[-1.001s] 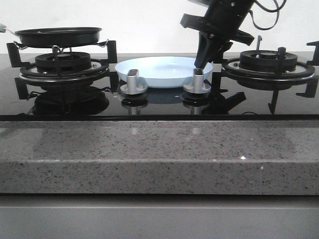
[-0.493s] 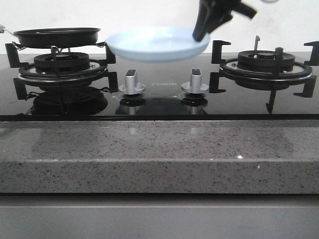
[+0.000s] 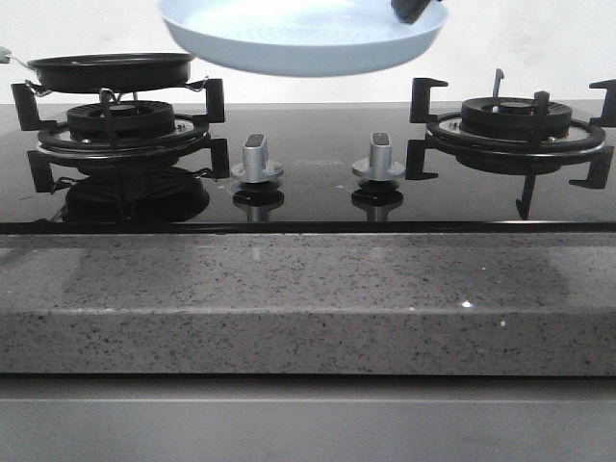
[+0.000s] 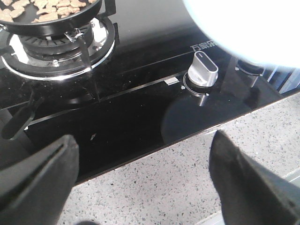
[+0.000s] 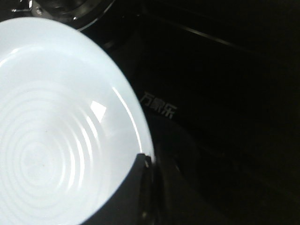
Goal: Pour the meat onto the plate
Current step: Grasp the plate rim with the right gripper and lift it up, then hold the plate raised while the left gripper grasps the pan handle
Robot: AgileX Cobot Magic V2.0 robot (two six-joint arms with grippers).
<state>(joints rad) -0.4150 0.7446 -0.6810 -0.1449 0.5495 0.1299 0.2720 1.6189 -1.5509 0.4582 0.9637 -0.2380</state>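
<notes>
In the front view the plate (image 3: 303,38) hangs in the air at the top centre of the frame, well above the stove knobs (image 3: 257,160), tilted so that its ribbed inside faces the camera; the right gripper (image 3: 416,10) shows only as a dark tip at the plate's rim in the upper right, clamped on that edge. The frying pan (image 3: 111,69) sits on the burner grate (image 3: 120,135) at the upper left, level and not tipped. In the left wrist view the meat (image 4: 44,8) lies inside the pan at the upper left corner, a scatter of orange-brown chunks, none of it out of the pan; the left gripper (image 4: 140,183) fills the bottom of the frame with its jaws spread wide apart and nothing between them, hanging over the counter edge (image 4: 187,187), while the blurred pale underside of the plate covers the upper right. In the right wrist view the plate fills the left half, clean and bare, its concentric rings plain to see, and a dark finger (image 5: 140,187) bites on its rim at the bottom centre. As I judge it, the plate is lifted but the pouring is not yet begun: the pan must be gripped, brought to the plate and tipped.
</notes>
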